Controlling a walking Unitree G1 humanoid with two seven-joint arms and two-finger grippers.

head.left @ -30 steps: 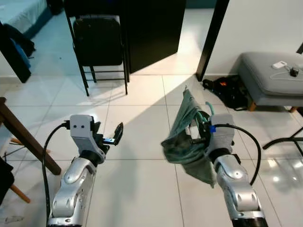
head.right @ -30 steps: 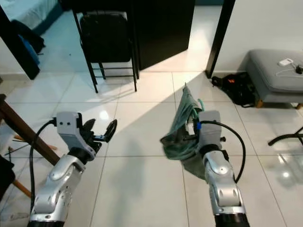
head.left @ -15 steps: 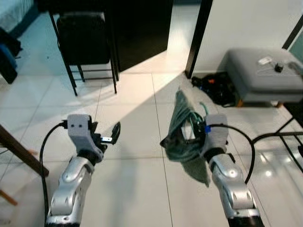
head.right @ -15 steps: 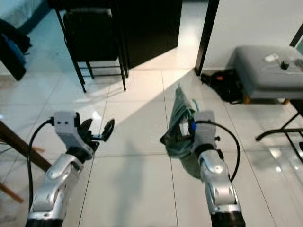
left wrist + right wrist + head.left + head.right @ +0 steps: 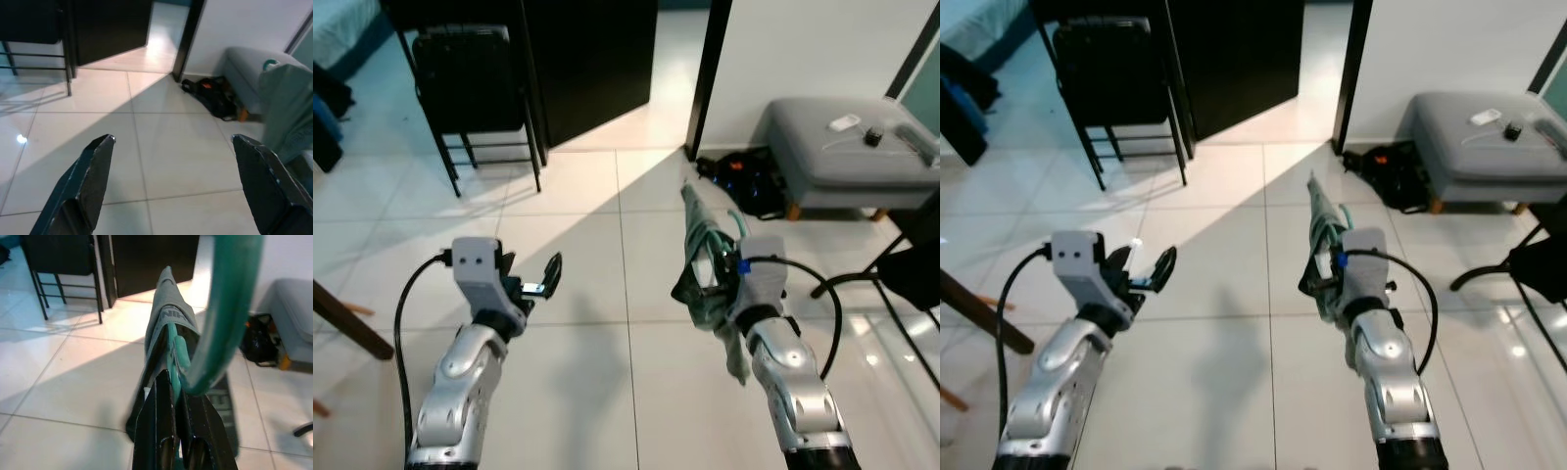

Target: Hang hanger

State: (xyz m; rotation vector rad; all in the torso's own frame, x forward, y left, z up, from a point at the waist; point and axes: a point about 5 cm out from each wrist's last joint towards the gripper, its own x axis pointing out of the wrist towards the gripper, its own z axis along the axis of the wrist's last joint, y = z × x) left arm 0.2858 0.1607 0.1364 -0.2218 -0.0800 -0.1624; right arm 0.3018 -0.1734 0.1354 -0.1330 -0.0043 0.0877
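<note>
I'm carrying the hanger [image 5: 178, 357] pinched in my right gripper [image 5: 175, 450], its grey-green garment [image 5: 705, 259] draping below, hook [image 5: 230, 308] arching back over the wrist. My left gripper [image 5: 540, 284] is hovering wide and empty, well apart. I'm seeing no rail ahead.

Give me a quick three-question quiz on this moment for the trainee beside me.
1. True or false: the right hand is shut on a green hanger carrying a grey-green garment.
2. What is the left hand holding? A) a phone B) nothing C) a bag
3. Fill in: the black bag lies on the floor beside the grey ____.

Key: 1 true; 2 B; 3 bench.
</note>
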